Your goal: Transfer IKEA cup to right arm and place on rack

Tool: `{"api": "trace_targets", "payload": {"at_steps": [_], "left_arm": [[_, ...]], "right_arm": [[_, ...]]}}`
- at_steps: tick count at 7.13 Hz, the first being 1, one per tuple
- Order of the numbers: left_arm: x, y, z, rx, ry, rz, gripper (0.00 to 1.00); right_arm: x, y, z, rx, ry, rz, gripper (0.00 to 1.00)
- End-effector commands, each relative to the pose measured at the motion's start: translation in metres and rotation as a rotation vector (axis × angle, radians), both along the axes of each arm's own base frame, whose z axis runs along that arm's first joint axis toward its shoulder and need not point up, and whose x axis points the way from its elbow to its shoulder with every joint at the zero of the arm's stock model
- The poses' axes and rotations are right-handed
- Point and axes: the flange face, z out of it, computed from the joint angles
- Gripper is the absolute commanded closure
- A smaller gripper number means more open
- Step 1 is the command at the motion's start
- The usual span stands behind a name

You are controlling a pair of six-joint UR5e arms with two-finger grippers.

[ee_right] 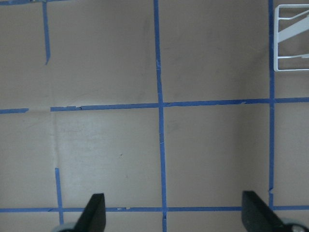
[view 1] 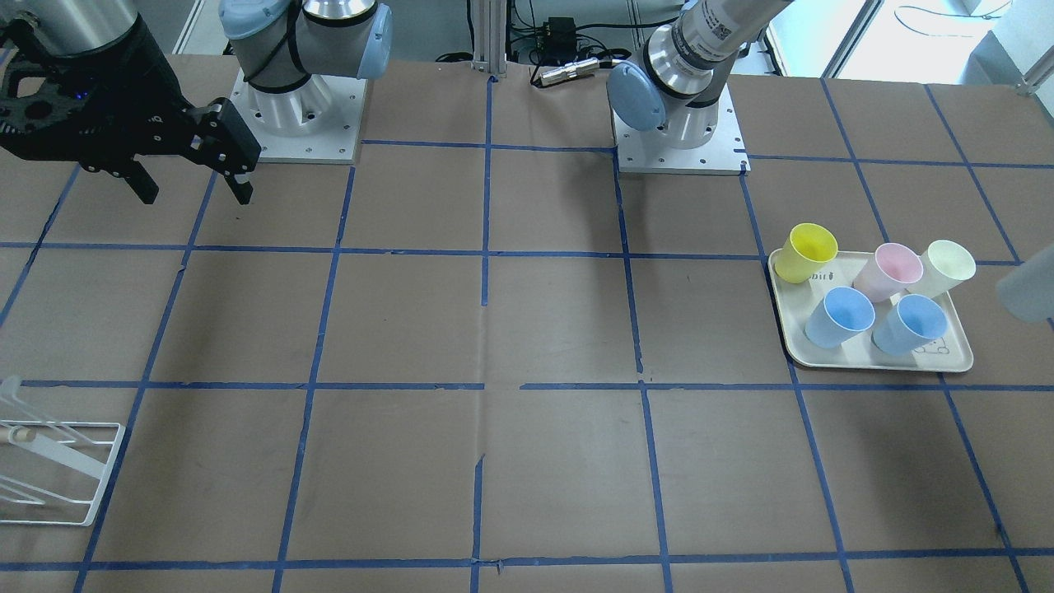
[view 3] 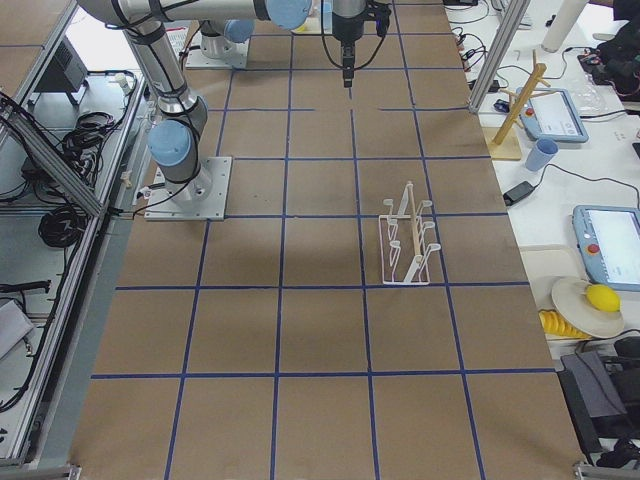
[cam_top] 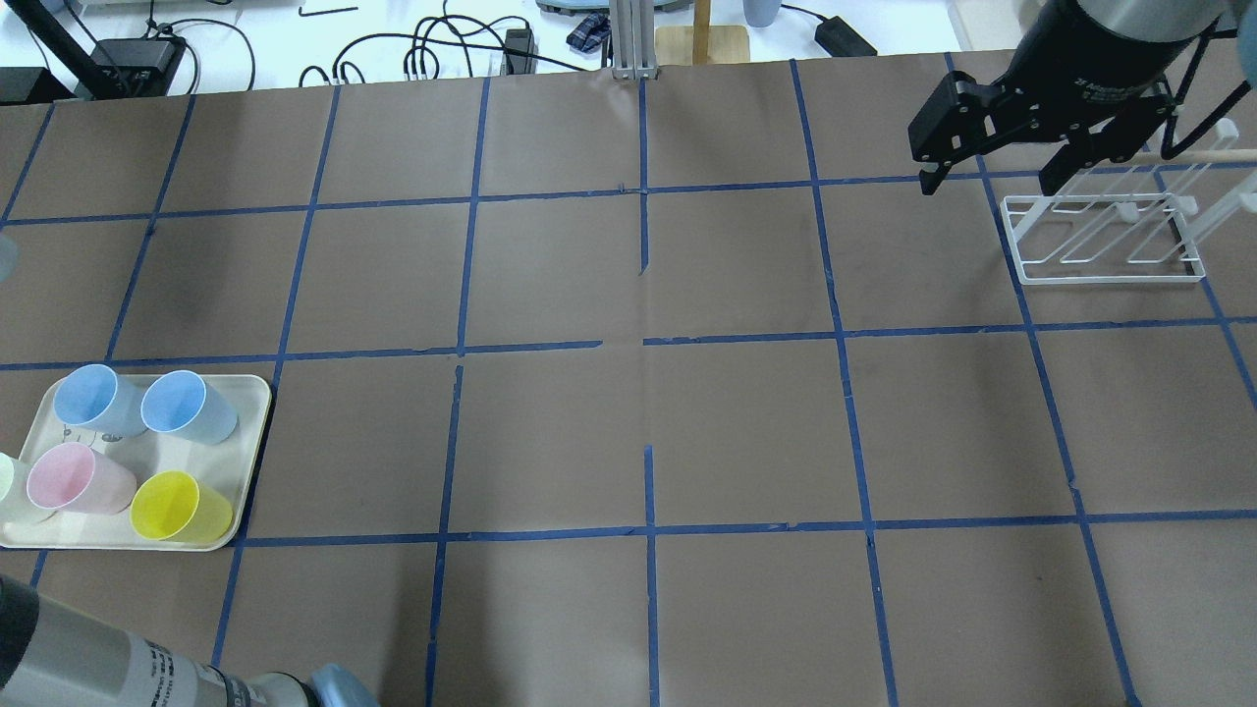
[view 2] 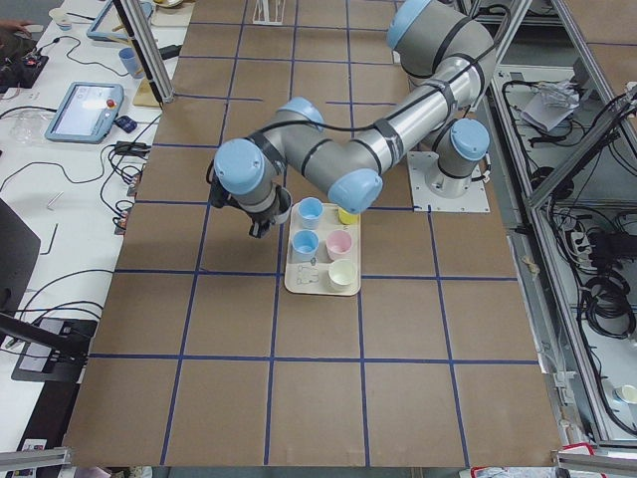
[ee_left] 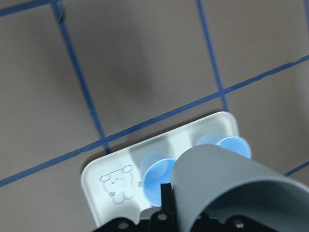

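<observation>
The left claw [view 2: 263, 219] is clamped on the small pale grey handleless plastic cup [ee_left: 231, 188], holding it in the air near the tabletop's [cam_top: 638, 412] left edge. Just beside it, the cream rectangular tray [cam_top: 247, 432] carries 2 light blue cups [cam_top: 93, 398], 1 pink cup [cam_top: 74, 481], 1 yellow cup [cam_top: 177, 506] and 1 cream cup [view 1: 947, 265]. The right claw [cam_top: 992, 187] hangs raised, spread wide and empty, toward the right edge. The white wire rack [cam_top: 1105, 245] stands apart from it, toward the operators' edge.
</observation>
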Motion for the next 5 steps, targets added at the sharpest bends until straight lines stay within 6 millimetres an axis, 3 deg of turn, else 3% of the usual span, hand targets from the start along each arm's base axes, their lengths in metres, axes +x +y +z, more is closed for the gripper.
{"api": "trace_targets", "payload": {"at_steps": [1, 2, 3, 4, 5], "left_arm": [[-0.118, -0.012, 0.026, 0.041, 0.281, -0.037, 1.0], [-0.162, -0.015, 0.024, 0.07, 0.434, -0.01, 1.0], [-0.202, -0.021, 0.021, 0.126, 0.551, 0.076, 1.0], [-0.241, -0.02, 0.026, 0.167, 0.575, 0.105, 1.0], [-0.293, -0.016, 0.038, 0.189, 0.62, 0.124, 1.0]], "right_arm": [[0.008, -0.005, -0.001, -0.034, -0.112, 0.071, 0.0], [0.014, -0.013, -0.006, -0.066, -0.233, 0.124, 0.0], [-0.002, -0.021, -0.007, -0.093, -0.312, 0.131, 0.0], [-0.038, -0.028, -0.007, -0.11, -0.413, 0.064, 0.0], [-0.06, -0.026, -0.014, -0.094, -0.575, 0.027, 0.0]]}}
